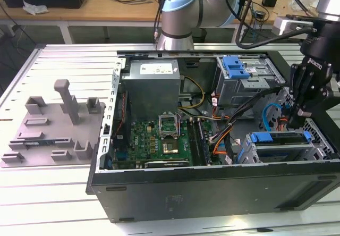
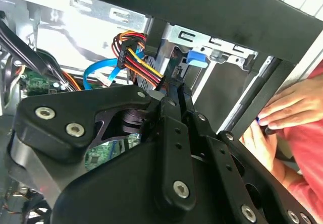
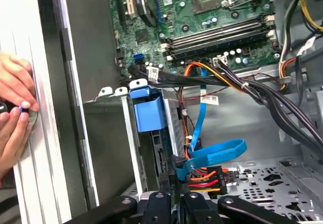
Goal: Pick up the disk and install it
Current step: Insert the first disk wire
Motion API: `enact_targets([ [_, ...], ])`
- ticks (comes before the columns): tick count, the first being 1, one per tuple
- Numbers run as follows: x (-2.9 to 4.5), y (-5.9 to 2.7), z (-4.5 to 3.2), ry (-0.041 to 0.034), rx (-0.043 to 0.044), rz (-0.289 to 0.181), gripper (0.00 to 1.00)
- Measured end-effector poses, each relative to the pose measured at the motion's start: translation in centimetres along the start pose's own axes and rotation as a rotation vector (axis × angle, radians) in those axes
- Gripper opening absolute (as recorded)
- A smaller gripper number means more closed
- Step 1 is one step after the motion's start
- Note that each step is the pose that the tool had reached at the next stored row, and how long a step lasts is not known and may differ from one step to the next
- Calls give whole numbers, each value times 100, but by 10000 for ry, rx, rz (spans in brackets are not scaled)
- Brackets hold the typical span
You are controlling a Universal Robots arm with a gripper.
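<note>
Exterior view: the disk (image 1: 279,138) sat slotted in the bay at four o'clock of the open computer case (image 1: 212,193), blue bracket uppermost. The clenched claw (image 1: 299,119), apparently gripping something, hung at its one o'clock, probably to press it home.

Gripper (image 1: 296,120) hangs low inside the open computer case (image 1: 212,193), at the exterior view's right, just above the blue-bracketed disk (image 1: 279,138).

exterior view | end effector (image 1: 295,120) hemmed | cable bundle (image 1: 234,121) at its 9 o'clock | drive cage (image 1: 281,146) at 6 | cables at 8, inside case (image 1: 212,188)
</note>
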State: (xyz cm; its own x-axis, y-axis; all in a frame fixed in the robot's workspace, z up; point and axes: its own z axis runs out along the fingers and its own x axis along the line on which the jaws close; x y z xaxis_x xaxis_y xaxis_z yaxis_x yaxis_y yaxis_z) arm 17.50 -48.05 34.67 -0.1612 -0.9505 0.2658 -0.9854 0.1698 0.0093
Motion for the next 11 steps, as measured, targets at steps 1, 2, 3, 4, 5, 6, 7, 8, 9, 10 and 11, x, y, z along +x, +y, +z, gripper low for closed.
enact_targets([
  [1, 3, 5, 0, 3, 55, -200, 17],
  [2, 6, 8, 1, 4, 100, -362, 17],
  [3, 10, 10, 2, 5, 121, -430, 17],
  [4, 15, 13, 4, 4, 146, -499, 17],
  [5, 21, 16, 5, 2, 164, -534, 17],
  [6, 27, 20, 7, -2, 183, -562, 17],
  [7, 37, 26, 10, -10, 208, -590, 17],
  [8, 44, 33, 12, -20, 228, -604, 17],
  [9, 54, 41, 15, -40, 255, -613, 17],
  [10, 64, 50, 18, -65, 284, -620, 17],
  [11, 72, 55, 19, -85, 307, -626, 17],
])
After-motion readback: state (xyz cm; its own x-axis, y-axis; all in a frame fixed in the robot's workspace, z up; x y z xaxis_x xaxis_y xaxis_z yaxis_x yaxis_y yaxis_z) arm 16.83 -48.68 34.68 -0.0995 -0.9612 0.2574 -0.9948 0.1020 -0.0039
